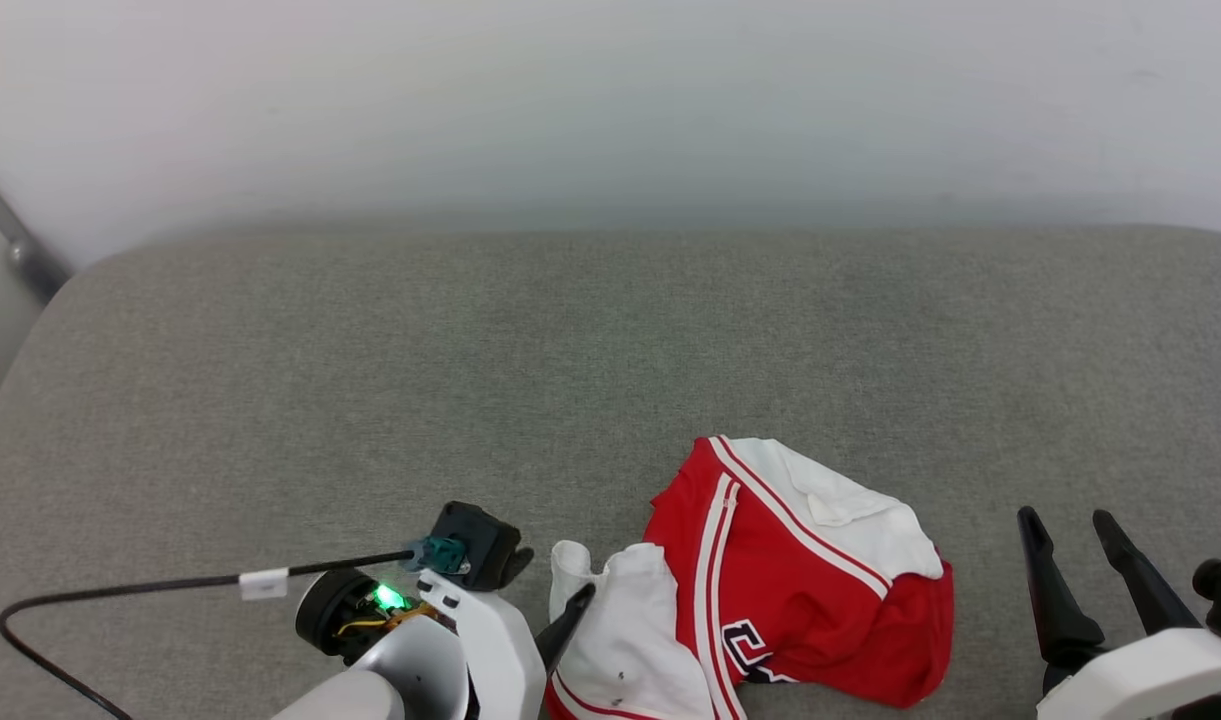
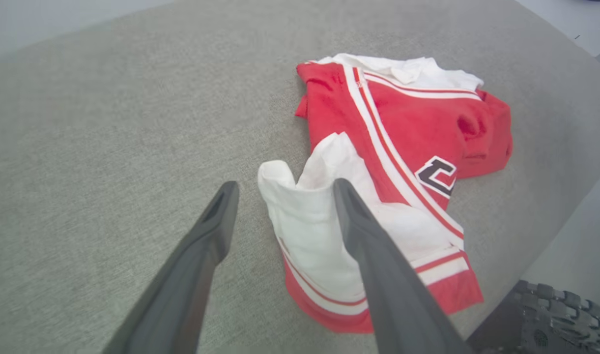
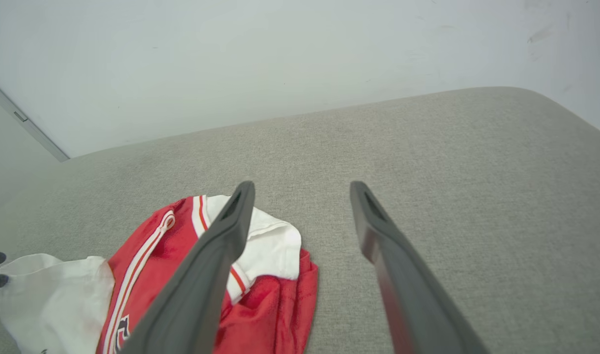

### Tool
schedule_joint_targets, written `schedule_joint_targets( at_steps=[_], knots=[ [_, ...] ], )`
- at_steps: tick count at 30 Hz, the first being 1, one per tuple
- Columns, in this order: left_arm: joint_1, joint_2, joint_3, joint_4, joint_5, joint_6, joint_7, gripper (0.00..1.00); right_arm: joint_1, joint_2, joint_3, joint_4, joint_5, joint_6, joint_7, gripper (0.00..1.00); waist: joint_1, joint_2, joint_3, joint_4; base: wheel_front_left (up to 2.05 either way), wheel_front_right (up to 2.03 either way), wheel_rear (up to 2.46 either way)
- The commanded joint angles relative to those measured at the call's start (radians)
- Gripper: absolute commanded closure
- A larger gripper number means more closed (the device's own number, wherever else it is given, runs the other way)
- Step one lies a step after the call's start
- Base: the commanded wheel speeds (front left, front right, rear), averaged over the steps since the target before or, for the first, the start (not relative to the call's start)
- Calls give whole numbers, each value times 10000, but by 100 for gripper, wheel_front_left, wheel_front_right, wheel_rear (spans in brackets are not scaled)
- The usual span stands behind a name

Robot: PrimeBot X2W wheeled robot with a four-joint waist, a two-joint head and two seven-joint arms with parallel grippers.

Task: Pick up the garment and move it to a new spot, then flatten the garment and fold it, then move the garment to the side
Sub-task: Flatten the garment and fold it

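The garment (image 1: 800, 590) lies crumpled on the grey cushion near its front edge, red body up, with white sleeves and part of the black lettering showing. My left gripper (image 1: 548, 592) is open at the garment's left end. In the left wrist view its fingers (image 2: 285, 187) straddle a bunched white sleeve (image 2: 304, 216) that lies loose on the cushion. My right gripper (image 1: 1066, 520) stands open to the right of the garment, apart from it. In the right wrist view the garment's right end and bare cushion show between its fingers, and the rest of the garment (image 3: 275, 295) lies to the left.
The grey fabric cushion (image 1: 570, 340) stretches wide behind the garment to a pale wall (image 1: 610, 100). A black cable (image 1: 120, 590) trails from my left wrist across the cushion. A black treaded wheel (image 2: 560, 314) shows below the cushion's front edge.
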Motion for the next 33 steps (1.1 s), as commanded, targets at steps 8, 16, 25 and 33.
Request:
schedule_joint_targets(
  at_steps=[8,16,25,33],
  knots=[
    [-637,141,-416,593,-413,-907,1159,77,-337,12,81,267,229,-3,-246,0,0,0,443,-366,0,0,0],
    [-954,254,467,991,-391,-394,101,100,-445,12,-42,491,47,-3,-362,0,0,0,564,-344,0,0,0],
    [363,762,2614,1199,-1449,1235,-1629,100,-487,12,-95,439,82,-3,-259,0,0,0,727,-52,0,0,0],
    [2374,301,3709,1805,-2855,1748,-2600,100,-581,12,-123,399,22,-3,-196,0,0,0,985,32,0,0,0]
  ],
)
